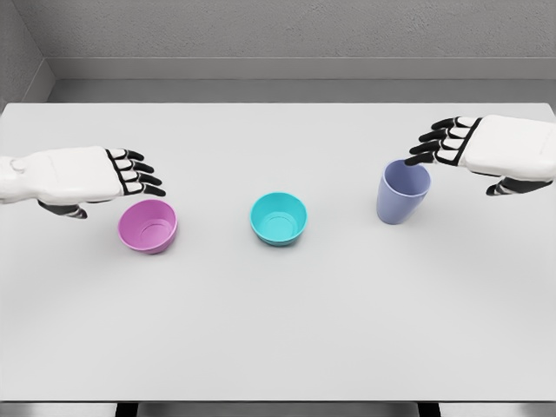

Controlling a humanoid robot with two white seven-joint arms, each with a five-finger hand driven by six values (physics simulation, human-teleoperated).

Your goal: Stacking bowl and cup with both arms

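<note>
A pink bowl (148,226) stands upright on the white table (278,330) at the left. A teal bowl (279,218) stands at the middle. A lavender cup (403,192) stands upright to the right. My left hand (135,176) hovers just above and behind the pink bowl, fingers stretched out, holding nothing. My right hand (445,143) hangs over the cup's right rim, its fingers extended to the left and its thumb below at the right; it grips nothing.
A grey wall runs behind the table's far edge (278,102). The table's front edge (278,401) lies near the bottom of the view.
</note>
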